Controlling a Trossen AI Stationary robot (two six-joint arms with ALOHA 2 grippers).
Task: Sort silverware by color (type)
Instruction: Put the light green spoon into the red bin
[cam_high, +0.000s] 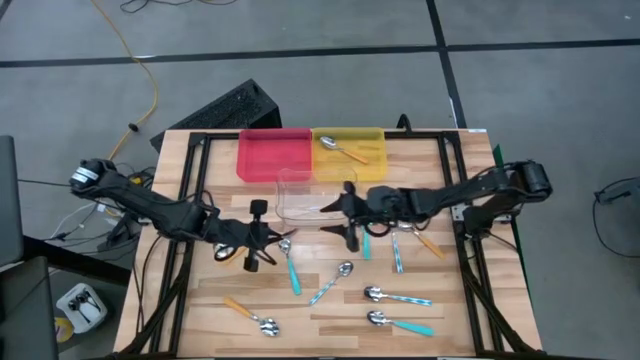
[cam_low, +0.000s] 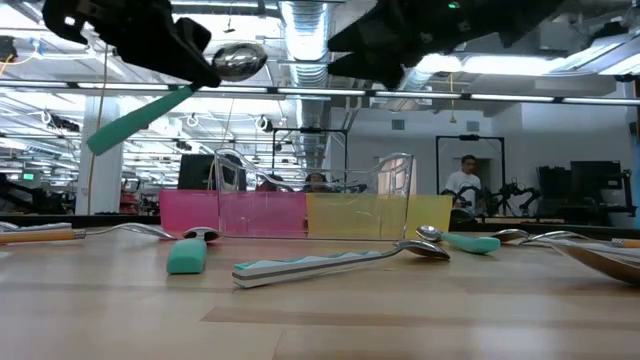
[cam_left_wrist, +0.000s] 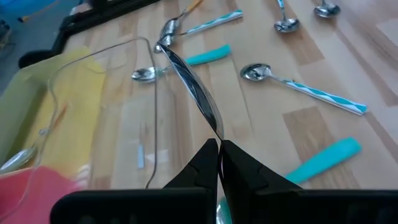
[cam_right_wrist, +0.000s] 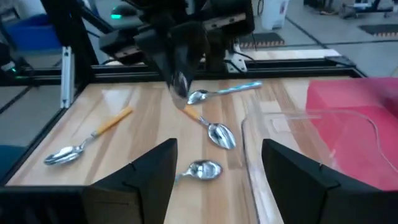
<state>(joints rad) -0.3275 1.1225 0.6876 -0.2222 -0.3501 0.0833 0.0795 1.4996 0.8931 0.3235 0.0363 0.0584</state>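
From above we see the left gripper (cam_high: 268, 243) over the left half of the table (cam_high: 300, 320), clenched on a teal spoon (cam_high: 291, 268) whose handle is hidden beneath the gripper; the right gripper (cam_high: 349, 212) hangs just beside the clear tray (cam_high: 300, 195), fingers spread and holding nothing; the red tray (cam_high: 273, 153) and the yellow tray (cam_high: 350, 150) sit side by side at the far edge, and an orange-handled spoon (cam_high: 341, 149) lies in the yellow one; other spoons are scattered over the near half, teal, orange and pale blue.

At table height we see the teal spoon (cam_low: 160, 98) lifted well clear of the wood, tilted, bowl up at the left gripper (cam_low: 190, 55); a pale striped spoon (cam_low: 330, 262) lies flat in front of the clear tray (cam_low: 310, 195).

From the left wrist we see the fingers (cam_left_wrist: 239, 171) pinched together on the spoon's thin neck (cam_left_wrist: 193, 87), the clear tray (cam_left_wrist: 99, 124) just beside it.

From the right wrist we see its own two fingers (cam_right_wrist: 149, 171) wide apart, the clear tray's rim (cam_right_wrist: 311, 115) between them and the red tray (cam_right_wrist: 354, 118); several spoons lie on the wood beyond.
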